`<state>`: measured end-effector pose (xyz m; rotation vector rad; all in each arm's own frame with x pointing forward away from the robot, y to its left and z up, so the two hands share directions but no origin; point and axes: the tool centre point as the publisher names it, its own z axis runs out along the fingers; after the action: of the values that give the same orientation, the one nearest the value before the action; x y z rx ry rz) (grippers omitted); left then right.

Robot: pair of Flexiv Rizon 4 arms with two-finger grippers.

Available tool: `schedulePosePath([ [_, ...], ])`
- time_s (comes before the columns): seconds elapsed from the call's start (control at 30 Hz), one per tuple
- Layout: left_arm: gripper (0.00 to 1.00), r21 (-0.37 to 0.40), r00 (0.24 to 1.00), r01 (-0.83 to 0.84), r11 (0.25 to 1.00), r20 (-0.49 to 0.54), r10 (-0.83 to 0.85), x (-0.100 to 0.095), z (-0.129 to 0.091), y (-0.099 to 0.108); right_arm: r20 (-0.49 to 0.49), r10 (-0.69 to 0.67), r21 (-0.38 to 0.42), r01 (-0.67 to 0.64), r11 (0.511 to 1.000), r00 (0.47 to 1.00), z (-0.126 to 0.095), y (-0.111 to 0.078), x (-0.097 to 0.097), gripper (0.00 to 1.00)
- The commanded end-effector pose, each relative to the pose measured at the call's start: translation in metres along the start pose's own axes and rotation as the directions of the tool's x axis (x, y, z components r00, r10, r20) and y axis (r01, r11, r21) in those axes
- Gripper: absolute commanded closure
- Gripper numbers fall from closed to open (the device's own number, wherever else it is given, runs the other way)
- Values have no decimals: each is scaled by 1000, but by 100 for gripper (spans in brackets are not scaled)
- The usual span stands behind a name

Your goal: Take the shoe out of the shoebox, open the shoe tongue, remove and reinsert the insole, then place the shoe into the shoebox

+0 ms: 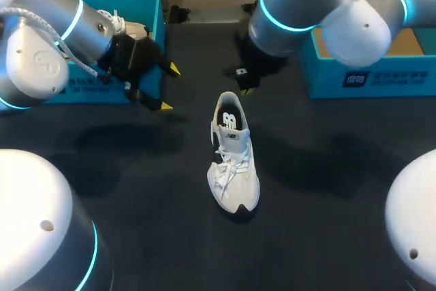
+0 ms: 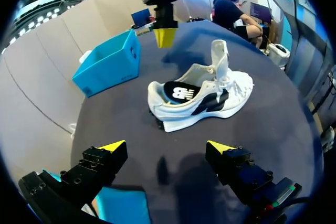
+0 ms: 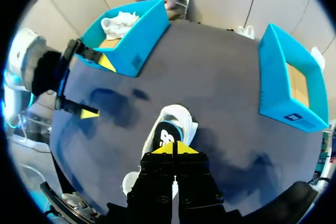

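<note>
A white shoe (image 1: 234, 161) with a black insole showing lies on the dark table, toe toward the front, tongue lifted (image 2: 219, 59). My left gripper (image 1: 167, 87) stands open to the shoe's left, in front of the left box; in its wrist view the shoe (image 2: 199, 95) lies ahead of the spread fingers (image 2: 167, 148). My right gripper (image 1: 246, 89) hangs shut just behind the shoe's heel, holding nothing; its closed yellow tips (image 3: 174, 148) sit above the heel opening (image 3: 167, 132). The left blue shoebox (image 1: 146, 15) holds another white shoe (image 3: 119, 23).
A second blue box (image 1: 361, 73) stands at the back right, its brown floor showing (image 3: 296, 85). The arms' white bases fill the front corners.
</note>
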<state>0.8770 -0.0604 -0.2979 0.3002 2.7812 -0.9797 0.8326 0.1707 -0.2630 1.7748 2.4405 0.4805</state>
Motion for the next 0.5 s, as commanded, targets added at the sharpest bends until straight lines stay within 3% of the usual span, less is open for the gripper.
schedulePosePath([
  [0.03, 0, -17, 999, 30, 999, 40, -29, -4, -15, 10, 136, 1, 1, -2, 1000, 991, 0, 1, 4, 100],
  [0.3, 0, -27, 998, 38, 999, 59, -37, -6, -17, 12, 143, 90, -54, -83, 995, 986, 23, -4, 18, 100],
  [0.5, 0, -27, 998, 38, 999, 59, -37, -6, -17, 12, 181, 142, -43, -136, 990, 973, 40, -15, 32, 100],
])
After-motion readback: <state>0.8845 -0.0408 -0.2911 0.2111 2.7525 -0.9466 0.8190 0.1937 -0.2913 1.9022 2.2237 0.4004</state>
